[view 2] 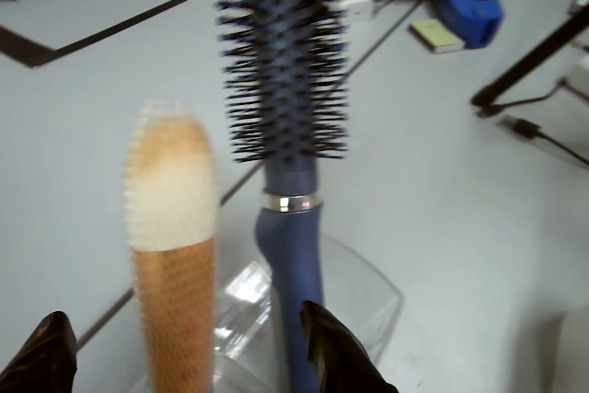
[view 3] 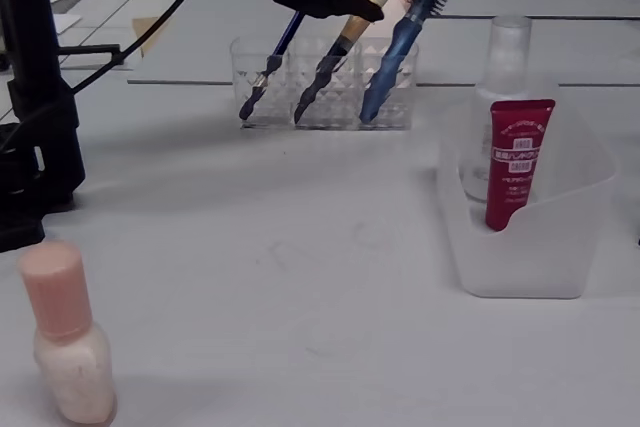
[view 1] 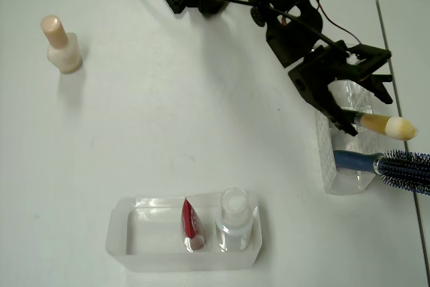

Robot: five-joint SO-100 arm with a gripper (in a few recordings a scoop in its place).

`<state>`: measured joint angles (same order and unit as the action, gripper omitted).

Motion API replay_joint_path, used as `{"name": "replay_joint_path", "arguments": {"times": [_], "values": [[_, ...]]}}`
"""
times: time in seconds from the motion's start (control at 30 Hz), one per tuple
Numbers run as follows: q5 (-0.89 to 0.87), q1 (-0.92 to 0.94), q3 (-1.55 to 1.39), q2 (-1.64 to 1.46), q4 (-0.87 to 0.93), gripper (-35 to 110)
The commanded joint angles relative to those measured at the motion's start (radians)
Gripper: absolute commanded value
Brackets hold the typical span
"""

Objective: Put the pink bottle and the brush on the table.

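The pink bottle (view 1: 64, 46) (view 3: 68, 347) stands upright on the white table (view 1: 201, 139), far from the arm. The brush (view 1: 386, 126) (view 2: 171, 227) (view 3: 342, 42) leans in the clear holder (view 1: 334, 156) (view 3: 320, 97), its tan bristle head up. My black gripper (view 1: 368, 111) (view 2: 184, 319) (view 3: 355, 7) is open. Its fingers (view 2: 336, 356) straddle the brush just below the bristles, with gaps on both sides in the wrist view.
A blue-handled hairbrush (view 1: 396, 165) (view 2: 285, 89) (view 3: 400, 37) and a thin dark blue stick (view 3: 265, 72) share the holder beside the brush. A frosted tray (view 1: 127, 247) (view 3: 530, 267) holds a red tube (view 1: 191, 223) and a clear bottle (view 1: 234, 220). The table's right edge runs close to the holder.
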<state>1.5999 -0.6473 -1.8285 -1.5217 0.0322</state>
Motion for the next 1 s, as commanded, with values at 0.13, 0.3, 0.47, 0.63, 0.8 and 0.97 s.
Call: {"name": "replay_joint_path", "arguments": {"times": [0.13,0.3,0.47,0.63,0.8,0.97], "values": [[0.014,-0.031,0.043,0.028,-0.020,36],[0.014,-0.049,0.046,0.057,-0.040,35],[0.012,-0.058,0.069,0.087,-0.043,33],[0.011,-0.060,0.097,0.114,-0.046,30],[0.012,-0.060,0.120,0.126,-0.048,28],[0.012,-0.060,0.123,0.133,-0.051,28]]}}
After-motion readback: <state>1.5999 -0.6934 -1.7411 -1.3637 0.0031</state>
